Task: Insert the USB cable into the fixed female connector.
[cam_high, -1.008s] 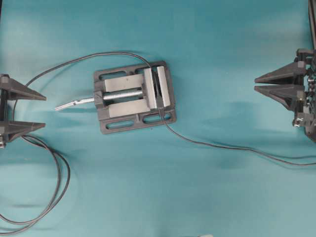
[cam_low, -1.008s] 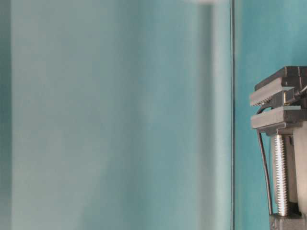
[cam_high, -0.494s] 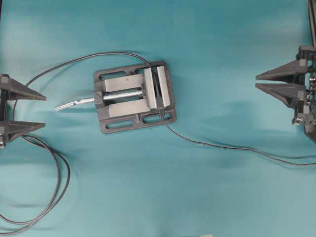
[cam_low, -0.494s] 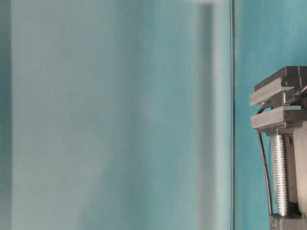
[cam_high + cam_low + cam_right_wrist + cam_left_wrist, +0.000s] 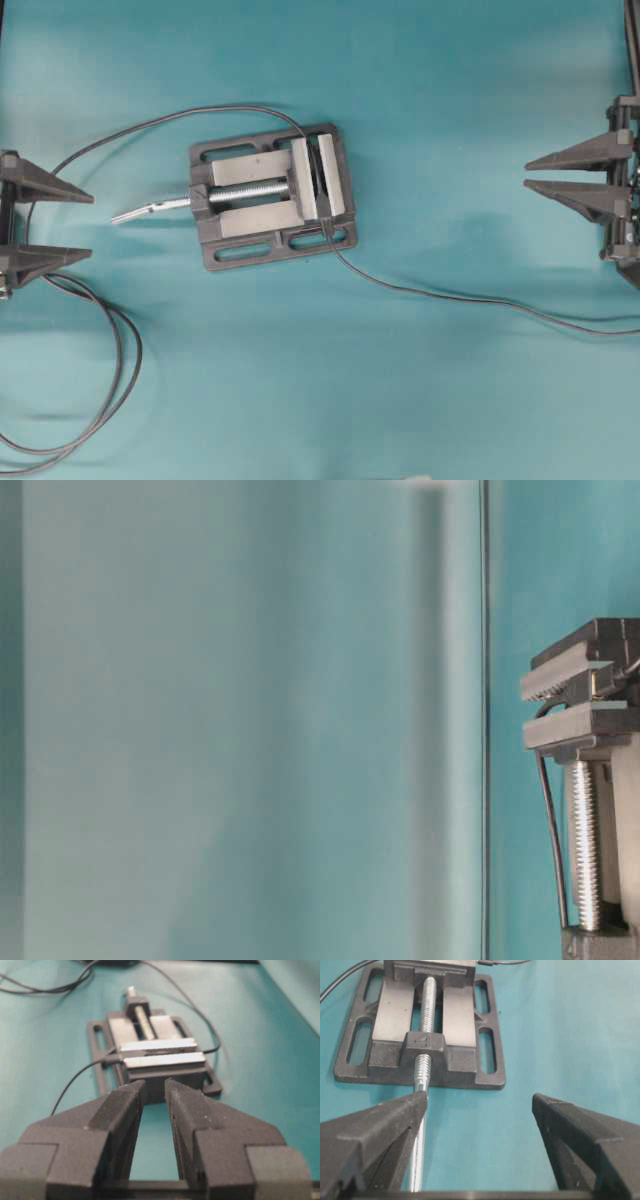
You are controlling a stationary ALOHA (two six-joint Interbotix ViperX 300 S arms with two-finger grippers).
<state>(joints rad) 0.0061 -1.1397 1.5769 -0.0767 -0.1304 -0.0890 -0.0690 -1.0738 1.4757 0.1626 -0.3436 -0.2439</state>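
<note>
Vise (image 5: 272, 195) clamps the fixed female connector (image 5: 323, 208) so it won't budge. USB cable (image 5: 470, 298) lies on the desk (image 5: 450, 100), right of it. My left fingers (image 5: 50, 188) gape wide; right fingers (image 5: 580, 198) half-parted, both empty.

Right gripper (image 5: 528, 172) farther right, slightly lower.

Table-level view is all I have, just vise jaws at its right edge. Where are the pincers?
Observer: The left pincer sits wide open, left of the vise, facing its screw handle.
Operator: And the right one?
Observer: The right pincer is far to the right of the vise, jaws narrowly apart, holding nothing.
Operator: The USB cable?
Observer: The USB cable runs from the vise to the overhead view's right edge, ungripped.
</note>
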